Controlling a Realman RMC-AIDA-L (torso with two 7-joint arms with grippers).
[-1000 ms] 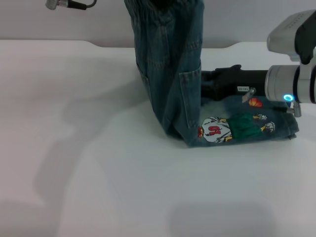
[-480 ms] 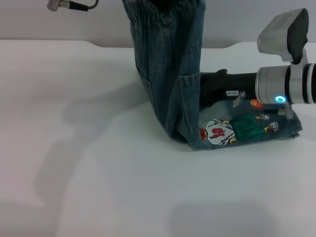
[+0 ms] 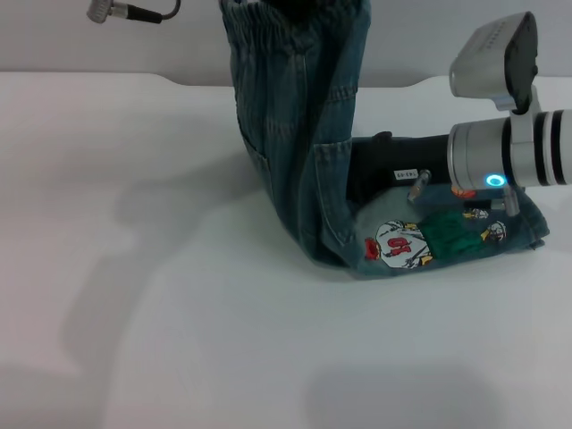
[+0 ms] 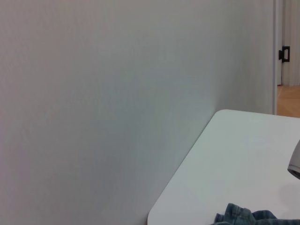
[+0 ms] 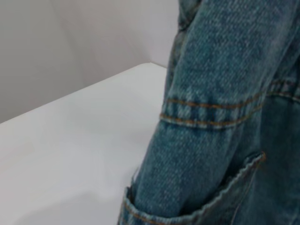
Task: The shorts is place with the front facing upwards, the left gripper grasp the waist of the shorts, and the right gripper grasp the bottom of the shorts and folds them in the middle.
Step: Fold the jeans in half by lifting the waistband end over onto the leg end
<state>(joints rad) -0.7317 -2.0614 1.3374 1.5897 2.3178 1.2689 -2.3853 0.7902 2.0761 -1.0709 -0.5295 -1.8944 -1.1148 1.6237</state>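
Shorts (image 3: 304, 143) half up in the air, half flat on the table (image 3: 161, 322), seen from the head. Waist (image 3: 290, 13) pulled high, hanging from above; left gripper out of sight past the top edge, so cannot tell how its fingers stand. Bottom (image 3: 527, 228) lying flat on the table, running from the hanging part to under the right gripper. Right gripper (image 3: 362, 174) reaching in low behind the hanging cloth, fingers hidden, cannot tell if holding. Looks like the middle of the fold. Next move likely needs the waist carried over and down onto the bottom, edges matched, cloth kept smooth.

From the left wrist: only a wall, a table corner, and a bit of ruffled blue denim (image 4: 248, 218) at the edge.

From the right wrist: blue-green denim (image 5: 225, 93) very close, orange stitch lines, a pocket opening (image 5: 197, 211), hanging just above the table.
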